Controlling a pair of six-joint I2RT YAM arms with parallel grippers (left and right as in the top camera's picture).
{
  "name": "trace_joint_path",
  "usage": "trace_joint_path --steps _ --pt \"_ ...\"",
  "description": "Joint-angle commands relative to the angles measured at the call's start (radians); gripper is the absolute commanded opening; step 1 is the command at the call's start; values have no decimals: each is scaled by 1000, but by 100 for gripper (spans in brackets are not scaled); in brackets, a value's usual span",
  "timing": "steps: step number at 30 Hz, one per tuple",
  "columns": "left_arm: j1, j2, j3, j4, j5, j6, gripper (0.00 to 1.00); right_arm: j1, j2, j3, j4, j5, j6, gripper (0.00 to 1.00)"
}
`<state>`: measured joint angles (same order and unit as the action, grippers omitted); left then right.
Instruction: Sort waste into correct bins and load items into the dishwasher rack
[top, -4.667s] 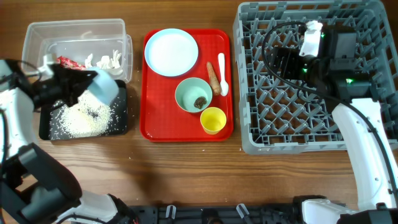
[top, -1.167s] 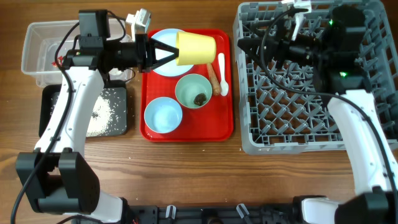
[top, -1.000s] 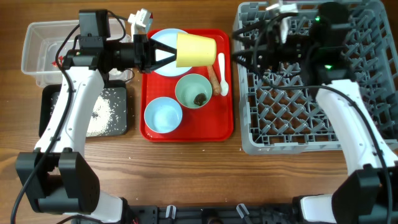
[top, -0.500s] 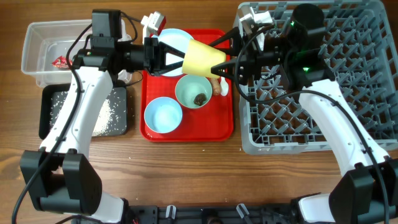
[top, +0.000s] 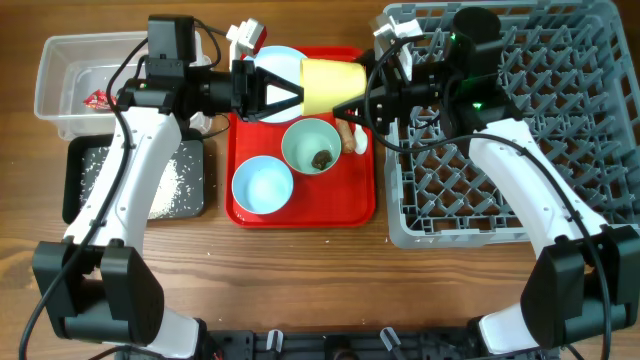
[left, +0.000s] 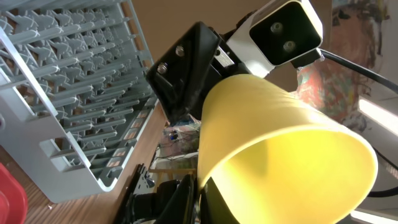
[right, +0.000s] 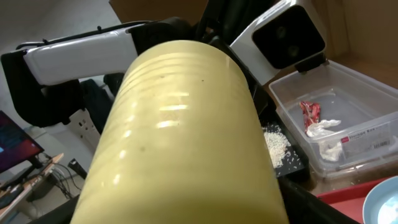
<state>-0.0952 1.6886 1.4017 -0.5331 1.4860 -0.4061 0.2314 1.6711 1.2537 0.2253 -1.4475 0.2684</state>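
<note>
Sorting looks partly done: at ten o'clock the clear tub (top: 60, 60) holds the wrapper (top: 97, 98) and tissue (right: 323, 127); at nine the black tray (top: 75, 190) holds rice (top: 165, 185). The left tool (top: 298, 97), pinched together on the yellow cup (top: 330, 85), holds it over the red tray (top: 300, 215) near twelve. The right tool (top: 355, 97) straddles the cup's base; I cannot tell whether it grips. The plate (top: 280, 58), blue bowl (top: 262, 185), green bowl (top: 300, 145), lump (top: 322, 160) and stick (top: 345, 135) wait there; the rack (top: 560, 150) at three shows no dishes.

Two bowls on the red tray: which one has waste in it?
The pale green bowl, the one nearer the dishwasher rack: a small dark lump sits on its floor. The light blue bowl beside it looks empty.
</note>
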Motion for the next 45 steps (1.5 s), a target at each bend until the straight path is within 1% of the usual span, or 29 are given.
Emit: trace_joint_path --steps 1,2,3,7,8,10,11,14,15,23,25,28,30,32,35,41,43,44,45 --pt "-1 -19 12 -2 13 9 4 2 8 14 44 -13 3 83" --pt "-1 -19 12 -5 14 9 4 -3 8 14 77 -12 26 85" --pt "-1 -19 12 -9 14 9 4 -11 8 14 111 -12 31 90" --pt "-1 -19 12 -10 14 8 4 -30 8 14 134 -5 50 92" --pt "-1 -19 12 -10 14 8 4 -30 8 14 134 -6 50 91" --pt "-1 -19 12 -9 14 8 4 -28 8 14 134 -11 50 84" --pt "-1 -19 12 -9 14 9 4 -28 8 14 134 -14 50 79" --pt "-1 -19 12 -9 14 8 4 -28 8 14 134 -21 57 61" --pt "-1 -19 12 -10 14 8 4 -28 8 14 134 -21 57 59" --pt "-1 -19 12 -10 14 8 4 -28 8 14 154 -21 73 58" --pt "-1 -19 12 -10 14 8 4 -33 8 14 156 -21 74 56" --pt "-1 -19 12 -10 14 8 13 -64 8 14 156 -34 76 54" --pt "-1 -19 12 -9 14 8 14 -90 8 14 156 -50 85 53" --pt "-1 -19 12 -9 14 9 13 -105 8 14 156 -52 99 52" --pt "-1 -19 12 -9 14 9 4 -104 8 14 156 -52 100 52" --pt "-1 -19 12 -9 13 9 4 -104 8 14 155 -59 101 52" --pt "-1 -19 12 -9 10 9 8 -104 8 14 155 -59 101 52" --pt "-1 -19 12 -9 -5 9 15 -104 8 14 153 -59 101 52" --pt "-2 -19 12 -9 -21 9 21 -104 8 14 151 -59 101 55"
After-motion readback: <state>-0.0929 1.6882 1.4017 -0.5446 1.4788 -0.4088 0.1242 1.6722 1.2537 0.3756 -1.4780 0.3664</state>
